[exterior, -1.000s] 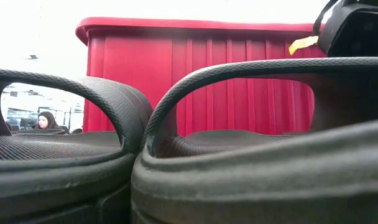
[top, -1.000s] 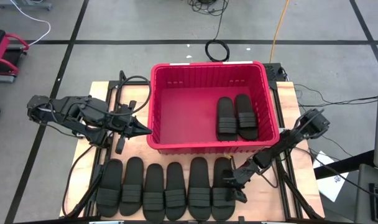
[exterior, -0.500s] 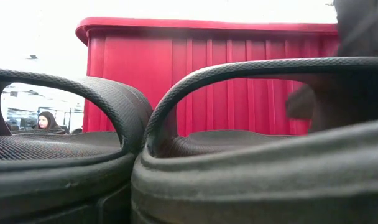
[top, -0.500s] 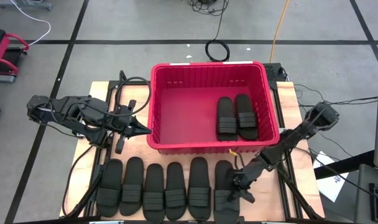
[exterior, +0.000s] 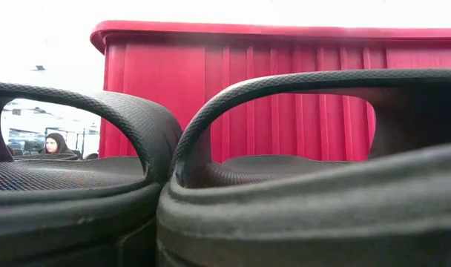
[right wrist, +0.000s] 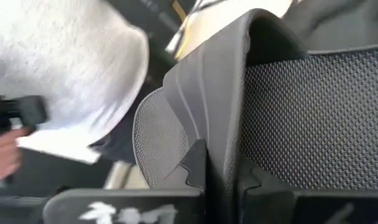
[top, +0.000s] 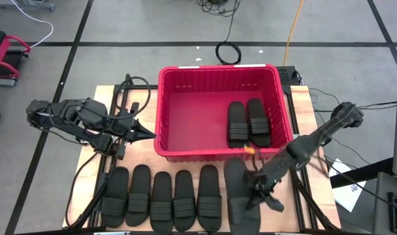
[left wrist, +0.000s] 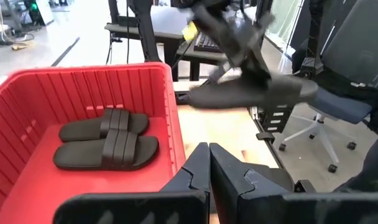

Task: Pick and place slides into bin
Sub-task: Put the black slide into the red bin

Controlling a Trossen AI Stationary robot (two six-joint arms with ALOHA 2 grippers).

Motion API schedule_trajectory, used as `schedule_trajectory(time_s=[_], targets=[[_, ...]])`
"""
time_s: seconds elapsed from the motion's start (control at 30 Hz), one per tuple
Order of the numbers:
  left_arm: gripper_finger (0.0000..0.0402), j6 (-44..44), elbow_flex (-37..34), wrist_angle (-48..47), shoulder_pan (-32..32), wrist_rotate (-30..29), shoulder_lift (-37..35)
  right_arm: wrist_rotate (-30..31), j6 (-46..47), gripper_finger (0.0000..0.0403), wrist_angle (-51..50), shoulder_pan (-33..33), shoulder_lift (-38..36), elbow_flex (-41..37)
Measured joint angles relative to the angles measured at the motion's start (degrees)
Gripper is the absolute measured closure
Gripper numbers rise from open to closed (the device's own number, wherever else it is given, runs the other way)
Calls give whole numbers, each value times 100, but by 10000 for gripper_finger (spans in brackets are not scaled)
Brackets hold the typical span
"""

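Slides [top: 174, 200]: two lie inside the red bin [top: 185, 151] | five rest in a row on the worktop just before the bin | right claw [top: 262, 194] pinches a sixth slide [top: 236, 196] beside that row, apparently lifted | left claw [top: 145, 134] closed, empty, beside the bin | judged: six left to bin.

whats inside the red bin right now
Two black slides lie side by side on the floor of the bin, toward its right end, straps up. The rest of the floor shows bare red. Only the strip right behind the near wall is hidden from above.
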Motion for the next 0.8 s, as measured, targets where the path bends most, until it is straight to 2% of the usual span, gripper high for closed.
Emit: schedule_trajectory(time_s=[0.2, 0.3, 0.43, 0.57, 0.67, 0.8], targets=[[396, 127, 0, -4, 0, -2, -7, 565, -1120, 397, -1392, -851, -54, 1544], [396, 131, 0, -4, 0, -3, -7, 602, -1573, 397, -1994, -1452, -66, 2113], [396, 173, 0, 2, 0, -4, -7, 753, -2178, 397, -2681, -2351, -55, 2541], [396, 319, 0, 77, 0, -7, -7, 744, -2652, 397, -2924, -3305, -52, 2727], [396, 334, 0, 77, 0, -25, -4, 507, -3040, 397, -3087, -4010, -53, 2825], [396, 331, 0, 149, 0, -243, -2, -392, -3704, 397, -3238, -5117, -40, 2831]])
